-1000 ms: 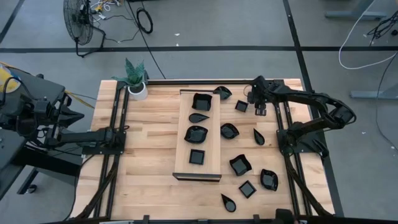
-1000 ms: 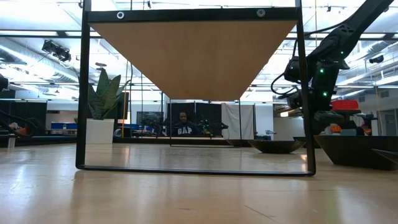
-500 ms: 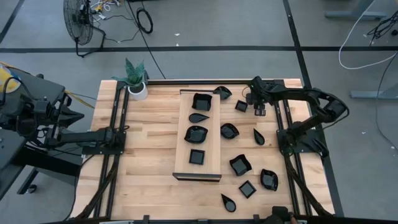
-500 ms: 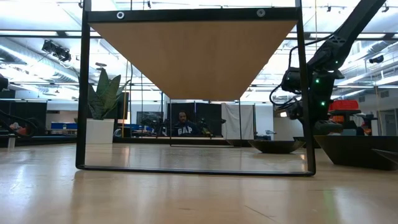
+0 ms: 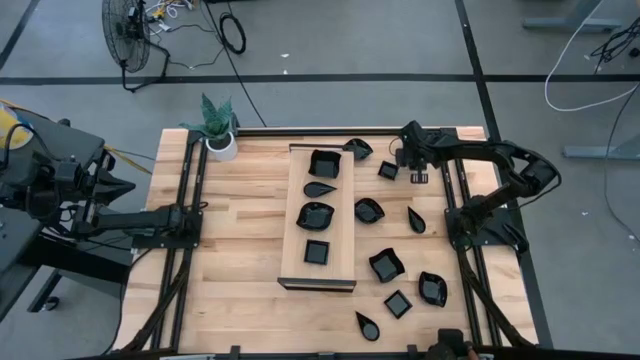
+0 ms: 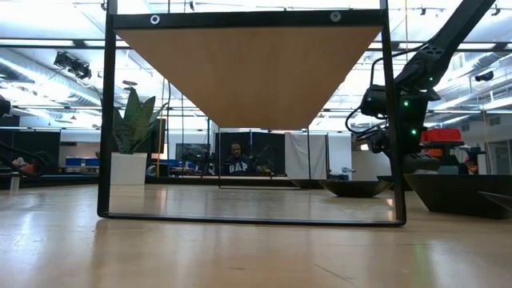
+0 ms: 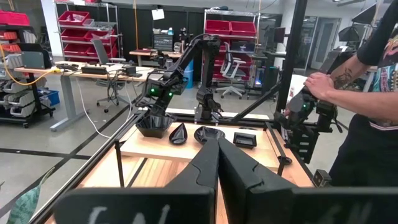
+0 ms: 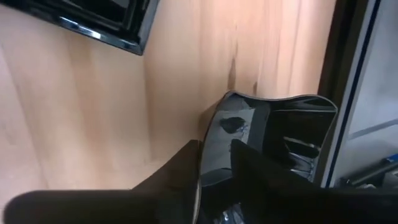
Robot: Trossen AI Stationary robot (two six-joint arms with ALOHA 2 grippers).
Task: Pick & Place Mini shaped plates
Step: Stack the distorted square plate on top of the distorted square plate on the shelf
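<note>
Mini shaped plates, small glossy black dishes, lie about: several on the long pale board, several more on the table to its right, such as a square one and a bowl. My right gripper is low at the far right, closing on one black plate beside the dark frame rail. In the high view the gripper hides that plate. My left gripper is shut, holds nothing and waits level at the table's left side. My right gripper has the plate's raised rim between its two fingers, one finger outside the rim and the other over the hollow. The fingers come steeply from above. The plate sits on the table top.
A white pot with a green plant stands at the far left corner. Black frame rails run along both sides of the table. A person stands beyond the table. Bare wood lies between the board and the left rail.
My right gripper has sunk a little toward the table and shifted slightly toward the far left, over the plate by the rail. The plates on the board and table lie as before.
</note>
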